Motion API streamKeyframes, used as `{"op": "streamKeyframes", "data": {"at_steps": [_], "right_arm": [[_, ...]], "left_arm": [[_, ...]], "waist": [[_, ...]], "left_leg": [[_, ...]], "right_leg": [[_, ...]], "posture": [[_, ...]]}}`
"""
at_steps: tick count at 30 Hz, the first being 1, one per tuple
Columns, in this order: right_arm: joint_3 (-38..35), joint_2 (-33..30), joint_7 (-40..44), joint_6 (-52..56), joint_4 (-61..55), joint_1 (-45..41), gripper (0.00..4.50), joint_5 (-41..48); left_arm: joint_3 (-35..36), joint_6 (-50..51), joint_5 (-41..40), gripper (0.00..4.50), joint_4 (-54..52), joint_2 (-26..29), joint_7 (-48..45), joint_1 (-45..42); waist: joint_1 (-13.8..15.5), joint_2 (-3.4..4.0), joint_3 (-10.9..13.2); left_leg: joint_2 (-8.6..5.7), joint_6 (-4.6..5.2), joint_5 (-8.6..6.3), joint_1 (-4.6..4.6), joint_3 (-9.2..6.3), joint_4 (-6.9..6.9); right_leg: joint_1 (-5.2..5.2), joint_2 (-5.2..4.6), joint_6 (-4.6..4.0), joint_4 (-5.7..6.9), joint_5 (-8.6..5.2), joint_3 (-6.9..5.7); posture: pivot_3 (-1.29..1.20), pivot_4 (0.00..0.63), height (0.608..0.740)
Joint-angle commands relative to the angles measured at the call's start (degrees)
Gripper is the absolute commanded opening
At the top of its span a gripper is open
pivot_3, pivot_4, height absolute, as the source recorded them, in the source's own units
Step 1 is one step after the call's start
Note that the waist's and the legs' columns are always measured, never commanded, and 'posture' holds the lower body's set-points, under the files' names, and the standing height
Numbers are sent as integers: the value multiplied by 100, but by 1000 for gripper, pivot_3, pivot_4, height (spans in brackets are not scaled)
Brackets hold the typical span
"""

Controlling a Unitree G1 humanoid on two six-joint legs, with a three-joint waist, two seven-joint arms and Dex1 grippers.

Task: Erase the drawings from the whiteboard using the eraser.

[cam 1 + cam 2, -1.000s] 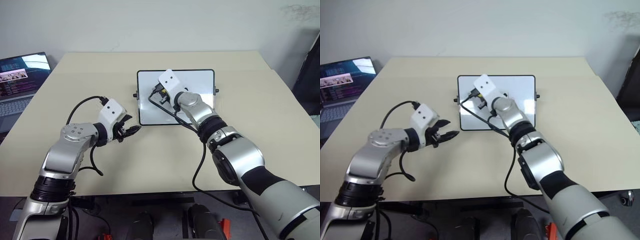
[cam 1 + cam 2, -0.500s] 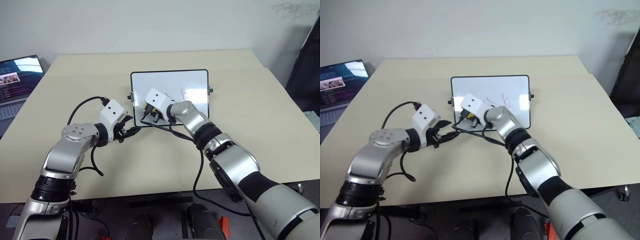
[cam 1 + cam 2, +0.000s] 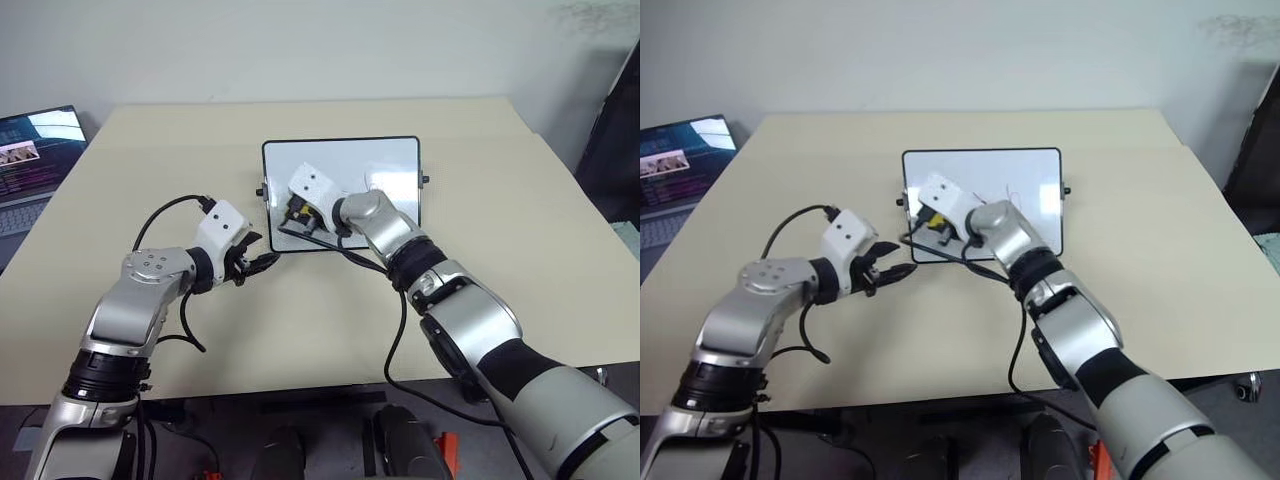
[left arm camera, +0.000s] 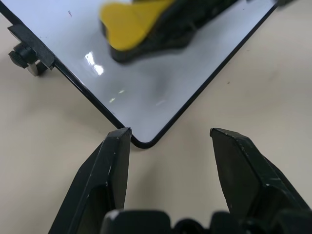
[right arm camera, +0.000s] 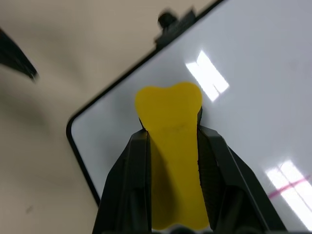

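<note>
Two arms reach over a beige table, the largest thing in view, with a laptop at its 9 o'clock edge. Near the table's middle lies the whiteboard, a glossy white panel in a thin black frame with a small knob on its 3 o'clock short side and another on the opposite side. The right arm crosses the board from 5 o'clock, and the right gripper sits over the board's 8 o'clock part, its black fingers clenched on the eraser, a yellow block whose tip sticks out past the fingertips and lies close over the white surface near the board's corner; whether it touches the surface cannot be told. The left gripper rests low over the table just off the board's 7 o'clock corner, its fingers spread apart and holding nothing, with the rounded corner of the frame lying between the two tips in the left wrist view. The drawings are the smallest things here: a few thin reddish strokes toward the board's 2 o'clock part, apart from the eraser, and a short reddish line shows in the right wrist view. Bright glare patches lie on the board nearby.
</note>
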Motion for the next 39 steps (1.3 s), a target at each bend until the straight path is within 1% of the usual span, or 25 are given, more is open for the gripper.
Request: {"op": "streamKeyframes", "data": {"at_steps": [1,6,8,11,16,19,22,25,30,32,34,35,38,39], "right_arm": [[-85,118,-325,-212,-54,-210,956,35],[-127,161,-882,-462,283,-275,956,-5],[-30,131,-1207,-653,419,-306,956,-145],[17,95,-1546,-837,618,-361,956,-250],[88,79,-1742,-964,840,-450,956,-431],[190,141,-1452,-994,851,-397,956,-501],[510,209,-738,-985,822,-177,956,-681],[602,223,-361,-814,734,15,955,-675],[242,48,-362,-759,471,-2,955,-401],[-79,-132,-249,-744,136,-87,955,-86],[-445,-396,-30,-428,-490,-112,955,280],[-535,-557,156,-167,-930,-48,955,399],[-487,-1153,856,607,-2582,442,955,574],[-427,-1613,1263,892,-3471,743,955,622]], "left_arm": [[204,-137,31,2785,-104,64,57,-80],[240,-121,7,2785,-147,49,137,-34],[245,-118,-4,2785,-170,68,140,-2],[250,-100,-2,2785,-193,61,149,6],[264,-92,-2,2785,-213,61,146,19],[274,-91,-11,2785,-206,80,123,15],[266,-87,-14,2785,-202,96,95,20],[224,-59,-19,2785,-181,158,-7,29],[307,-118,-31,2785,-87,168,-36,-55],[403,-136,-103,2785,-74,190,-77,-140],[579,-95,-257,2785,-127,254,-168,-273],[662,-73,-333,2785,-172,311,-235,-323],[810,-31,-475,2785,-296,583,-465,-392],[885,-3,-542,2785,-331,754,-601,-397]], "waist": [[6,0,0],[20,1,1],[20,1,1],[20,1,1],[20,1,1],[21,1,1],[12,1,0],[0,1,0],[9,1,0],[34,1,1],[81,-5,16],[87,-6,15],[101,-6,15],[103,-6,15]], "left_leg": [[1,-2,-1,-11,0,-3],[7,-28,-18,-54,-2,-8],[7,-34,-22,-64,-1,-8],[8,-35,-22,-63,-2,-8],[8,-34,-22,-60,-3,-2],[8,-34,-21,-60,-3,2],[8,-34,-22,-57,-2,3],[8,-34,-22,-51,-2,2],[8,-34,-21,-39,-2,4],[8,-34,-21,-41,-4,6],[8,-34,-21,-47,-6,9],[8,-35,-21,-55,-10,13],[11,-35,-21,-67,-18,10],[11,-34,-22,-65,-15,7]], "right_leg": [[-11,0,-15,1,9,-1],[-35,-1,-21,-23,1,-12],[-41,-1,-21,-31,1,-13],[-41,-1,-20,-29,0,-15],[-39,0,-20,-19,0,-15],[-38,0,-20,-15,0,-15],[-37,0,-20,-14,0,-15],[-33,1,-19,-14,0,-14],[-26,2,-19,-1,0,-13],[-25,2,-19,-1,0,-15],[-26,2,-19,-4,0,-16],[-29,1,-19,-5,1,-20],[-33,1,-19,-17,1,-31],[-32,1,-17,-21,-1,-30]], "posture": [[0,150,740],[0,150,740],[0,150,740],[0,150,740],[0,150,740],[0,150,740],[0,150,740],[0,150,740],[0,150,740],[0,150,740],[0,150,740],[0,150,740],[0,150,740],[0,150,740]]}}
